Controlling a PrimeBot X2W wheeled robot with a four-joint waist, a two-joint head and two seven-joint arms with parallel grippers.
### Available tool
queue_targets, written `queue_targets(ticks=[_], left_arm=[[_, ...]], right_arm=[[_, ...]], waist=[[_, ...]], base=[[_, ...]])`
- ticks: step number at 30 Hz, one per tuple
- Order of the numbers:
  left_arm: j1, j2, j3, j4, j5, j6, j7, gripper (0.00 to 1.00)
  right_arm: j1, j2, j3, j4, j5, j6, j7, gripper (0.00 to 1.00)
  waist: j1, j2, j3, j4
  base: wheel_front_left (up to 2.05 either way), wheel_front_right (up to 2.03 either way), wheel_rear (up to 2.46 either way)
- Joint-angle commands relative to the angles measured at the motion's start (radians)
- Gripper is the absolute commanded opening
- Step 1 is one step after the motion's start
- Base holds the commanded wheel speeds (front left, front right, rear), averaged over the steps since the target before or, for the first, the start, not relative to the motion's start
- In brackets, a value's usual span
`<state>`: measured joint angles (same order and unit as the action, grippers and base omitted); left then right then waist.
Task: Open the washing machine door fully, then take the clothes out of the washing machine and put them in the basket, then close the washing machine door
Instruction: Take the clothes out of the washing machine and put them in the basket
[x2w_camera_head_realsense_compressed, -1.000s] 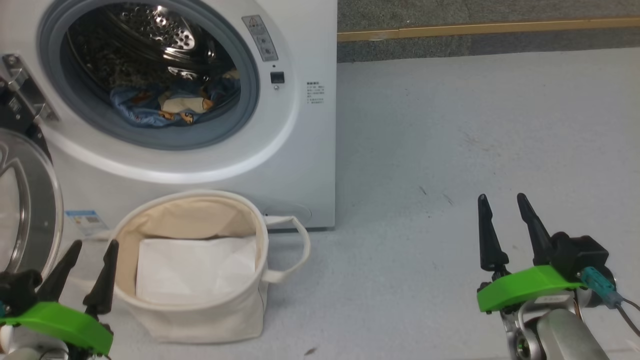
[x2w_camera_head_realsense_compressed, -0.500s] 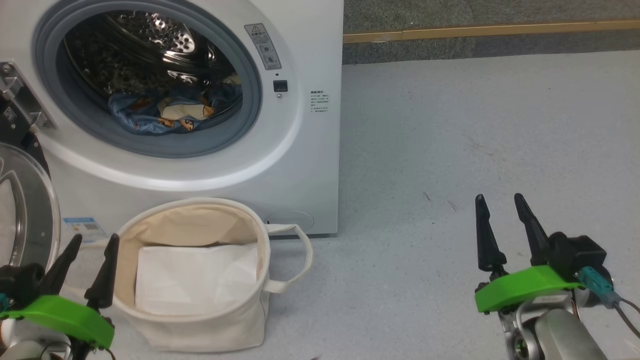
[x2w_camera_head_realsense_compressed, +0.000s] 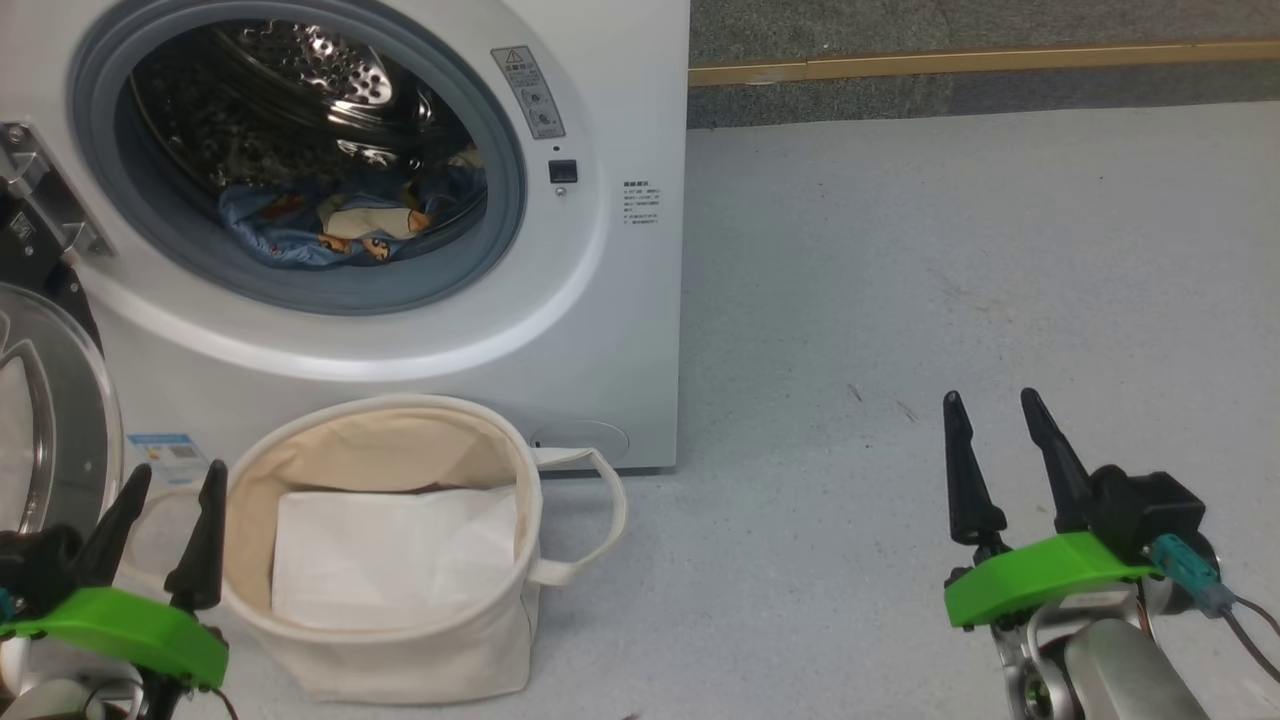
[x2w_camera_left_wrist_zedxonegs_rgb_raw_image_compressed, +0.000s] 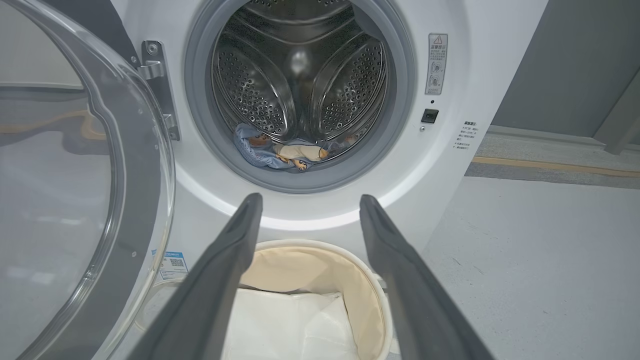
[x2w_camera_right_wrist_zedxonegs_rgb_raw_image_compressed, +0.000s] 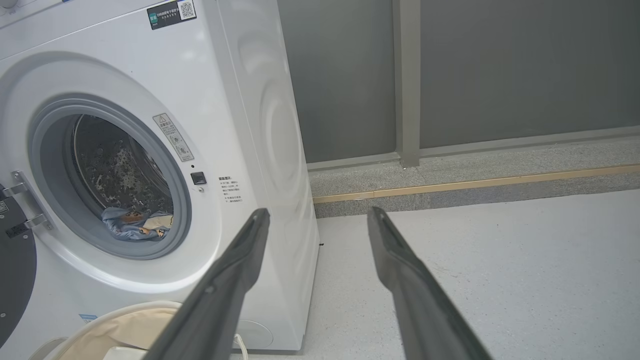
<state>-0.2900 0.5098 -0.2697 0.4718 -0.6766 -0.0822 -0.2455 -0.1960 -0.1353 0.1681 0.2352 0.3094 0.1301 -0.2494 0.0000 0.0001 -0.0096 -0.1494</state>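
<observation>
Inside the washing machine (x2w_camera_head_realsense_compressed: 600, 300), clothes (x2w_camera_head_realsense_compressed: 300, 232), folded white pad (x2w_camera_head_realsense_compressed: 390, 560) in basket (x2w_camera_head_realsense_compressed: 400, 660)

The head camera is looking down on the washing machine (x2w_camera_head_realsense_compressed: 620, 330), basket (x2w_camera_head_realsense_compressed: 400, 660) and floor (x2w_camera_head_realsense_compressed: 950, 250). The left wrist camera is facing straight into the drum (x2w_camera_left_wrist_zedxonegs_rgb_raw_image_compressed: 260, 90) from nearby; the right one is viewing it obliquely, farther right. All are sharing the drum.

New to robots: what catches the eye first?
The white washing machine stands upper left, door swung open leftward, blue clothes in its drum. Before it sits a cream basket holding a white pad; the left claw and right claw hover open at the bottom corners.
</observation>
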Motion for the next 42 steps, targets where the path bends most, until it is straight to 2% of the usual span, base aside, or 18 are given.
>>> queue_targets(ticks=[1, 7, 15, 20, 21, 25, 27, 28, 33, 38, 42], left_arm=[[-0.06, 0.034, 0.053, -0.02, 0.007, 0.002, -0.013, 1.0], [-0.074, 0.033, 0.04, -0.013, 0.032, 0.009, -0.013, 1.0], [-0.28, 0.005, -0.028, 0.034, 0.118, 0.079, 0.079, 1.0], [-0.509, -0.008, -0.099, 0.117, 0.228, 0.139, 0.175, 1.0], [-0.509, -0.008, -0.099, 0.117, 0.228, 0.139, 0.175, 1.0], [-0.712, -0.036, -0.146, 0.227, 0.297, 0.174, 0.264, 1.0], [-0.819, -0.05, -0.167, 0.279, 0.328, 0.178, 0.294, 1.0], [-0.921, -0.065, -0.18, 0.328, 0.352, 0.185, 0.306, 1.0], [-1.138, -0.091, -0.209, 0.474, 0.404, 0.214, 0.372, 1.0], [-1.294, -0.113, -0.232, 0.6, 0.431, 0.223, 0.417, 1.0], [-1.407, -0.119, -0.252, 0.661, 0.457, 0.231, 0.41, 1.0]], right_arm=[[-0.032, 0.004, 0.021, -0.028, 0.002, 0.001, -0.012, 1.0], [-0.035, 0.003, 0.028, -0.028, 0.002, 0.001, -0.012, 1.0], [-0.047, 0.002, 0.029, -0.044, -0.005, 0.001, -0.012, 1.0], [-0.089, 0.015, 0.009, -0.085, -0.017, 0.001, -0.012, 1.0], [-0.089, 0.015, 0.009, -0.085, -0.017, 0.001, -0.012, 1.0], [-0.125, 0.031, -0.017, -0.133, -0.029, 0.001, -0.012, 1.0], [-0.142, 0.038, -0.026, -0.156, -0.037, 0.001, -0.012, 1.0], [-0.159, 0.045, -0.034, -0.176, -0.046, 0.001, -0.012, 1.0], [-0.2, 0.058, -0.059, -0.223, -0.066, 0.001, -0.012, 1.0], [-0.226, 0.067, -0.072, -0.257, -0.085, 0.001, -0.012, 1.0], [-0.239, 0.071, -0.075, -0.277, -0.096, 0.001, -0.012, 1.0]], waist=[[0.0, -0.0001, -0.001, 0.0], [0.0, -0.0001, 0.008, -0.006], [0.0, -0.0001, 0.083, -0.006], [0.0, -0.0001, 0.214, -0.009], [0.0, -0.0001, 0.214, -0.009], [0.0, -0.0001, 0.342, -0.008], [0.0, -0.0001, 0.408, -0.007], [0.0, -0.0001, 0.475, -0.006], [0.0, -0.0001, 0.627, -0.003], [0.0, -0.0001, 0.735, -0.001], [0.0, -0.0001, 0.795, 0.002]], base=[[0.0, 0.0, 0.0], [0.0, 0.0, 0.0], [0.0, 0.0, 0.0], [0.0, 0.0, 0.0], [0.0, 0.0, 0.0], [0.0, 0.0, 0.0], [0.0, 0.0, 0.0], [0.0, 0.0, 0.0], [0.0, 0.0, 0.0], [0.0, 0.0, 0.0], [0.0, 0.0, 0.0]])
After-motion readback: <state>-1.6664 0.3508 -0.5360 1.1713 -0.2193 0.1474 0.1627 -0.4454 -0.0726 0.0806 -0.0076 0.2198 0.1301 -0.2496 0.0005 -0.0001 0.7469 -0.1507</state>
